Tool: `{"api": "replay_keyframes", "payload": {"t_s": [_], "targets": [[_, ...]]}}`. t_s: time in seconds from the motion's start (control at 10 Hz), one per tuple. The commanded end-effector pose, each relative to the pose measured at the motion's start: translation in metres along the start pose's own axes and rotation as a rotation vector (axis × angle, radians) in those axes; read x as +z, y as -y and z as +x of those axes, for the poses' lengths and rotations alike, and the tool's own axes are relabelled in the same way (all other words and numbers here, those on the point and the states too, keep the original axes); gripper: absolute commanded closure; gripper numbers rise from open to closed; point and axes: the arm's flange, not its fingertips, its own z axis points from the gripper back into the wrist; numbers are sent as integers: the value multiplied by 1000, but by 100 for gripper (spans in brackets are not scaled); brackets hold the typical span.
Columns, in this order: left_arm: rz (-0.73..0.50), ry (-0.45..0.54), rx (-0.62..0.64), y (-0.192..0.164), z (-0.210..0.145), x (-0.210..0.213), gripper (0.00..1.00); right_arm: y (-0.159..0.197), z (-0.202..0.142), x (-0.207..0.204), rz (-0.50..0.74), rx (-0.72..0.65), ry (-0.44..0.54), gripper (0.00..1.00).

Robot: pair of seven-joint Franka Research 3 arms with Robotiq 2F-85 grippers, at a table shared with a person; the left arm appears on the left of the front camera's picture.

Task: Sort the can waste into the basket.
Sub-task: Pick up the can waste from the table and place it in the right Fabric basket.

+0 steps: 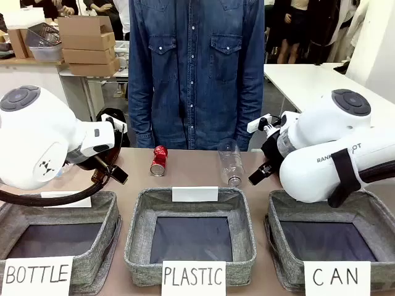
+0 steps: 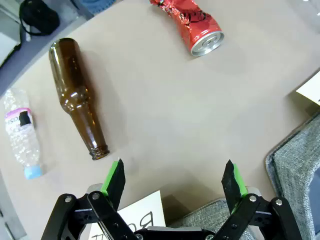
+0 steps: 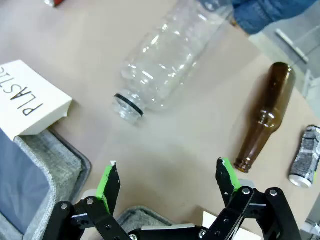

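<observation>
The red dented can (image 1: 159,161) lies on the table in front of the person, and in the left wrist view the red can (image 2: 192,22) is far ahead of my left gripper (image 2: 175,182), which hangs open and empty over bare table. The dark grey-black can (image 3: 306,157) lies at the right edge of the right wrist view, beyond a brown bottle. My right gripper (image 3: 167,182) is open with nothing between its fingers. The CAN basket (image 1: 382,216) stands at the front right, under my right arm.
Baskets signed PLASTIC (image 1: 139,234) and BOTTLE (image 1: 108,213) stand beside it. A clear plastic bottle (image 1: 231,162) lies mid-table. One brown bottle (image 2: 80,100) and a small clear bottle (image 2: 22,132) lie ahead of the left gripper. Another brown bottle (image 3: 265,117) lies ahead of the right gripper.
</observation>
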Motion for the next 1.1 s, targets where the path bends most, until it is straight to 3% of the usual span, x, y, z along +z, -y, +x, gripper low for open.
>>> {"api": "replay_keyframes", "payload": {"t_s": [0.0, 1.0], "targets": [[0, 0, 0, 0, 0, 0, 0, 0, 0, 0, 0, 0, 0, 0], [0, 0, 0, 0, 0, 0, 0, 0, 0, 0, 0, 0, 0, 0]]}}
